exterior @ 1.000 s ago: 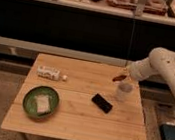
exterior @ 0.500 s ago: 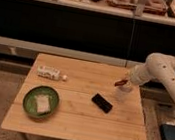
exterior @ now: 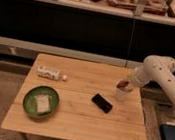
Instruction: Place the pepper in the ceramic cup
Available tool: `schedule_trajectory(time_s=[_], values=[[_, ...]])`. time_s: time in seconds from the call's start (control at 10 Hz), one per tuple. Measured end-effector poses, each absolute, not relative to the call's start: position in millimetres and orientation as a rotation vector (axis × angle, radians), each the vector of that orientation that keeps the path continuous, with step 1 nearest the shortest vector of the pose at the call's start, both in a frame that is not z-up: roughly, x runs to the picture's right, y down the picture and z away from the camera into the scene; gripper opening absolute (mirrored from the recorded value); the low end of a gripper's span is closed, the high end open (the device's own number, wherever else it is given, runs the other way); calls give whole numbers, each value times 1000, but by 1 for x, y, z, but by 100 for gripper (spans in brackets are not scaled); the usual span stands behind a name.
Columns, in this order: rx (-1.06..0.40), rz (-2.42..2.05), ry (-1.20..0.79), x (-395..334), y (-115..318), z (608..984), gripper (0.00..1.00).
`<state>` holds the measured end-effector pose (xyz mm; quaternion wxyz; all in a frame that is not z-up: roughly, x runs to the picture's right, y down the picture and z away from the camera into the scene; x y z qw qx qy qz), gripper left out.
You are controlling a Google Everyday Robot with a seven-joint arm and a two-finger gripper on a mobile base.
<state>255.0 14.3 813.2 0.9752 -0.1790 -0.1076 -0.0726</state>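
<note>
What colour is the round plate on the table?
Green, seen in the camera view: the plate. The gripper is above the ceramic cup.

The robot's arm [exterior: 166, 81] is off-white and glossy, built of thick rounded tubular links that meet at a bulbous elbow-like joint whose top catches a bright highlight. Its shell looks smooth and seamless, with a soft grey shadow along the underside of each link. At the 9 o'clock end of the arm the last link narrows into the claw [exterior: 124, 84] above the counter [exterior: 77, 118].
</note>
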Motion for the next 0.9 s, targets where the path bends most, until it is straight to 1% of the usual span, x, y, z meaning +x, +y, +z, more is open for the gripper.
schedule_trajectory(time_s=[0.6,0.8,0.9], values=[[-364,-150,-244,235,14,821,76],[-371,-144,-305,219,9,811,76],[-375,-151,-378,200,5,800,76]])
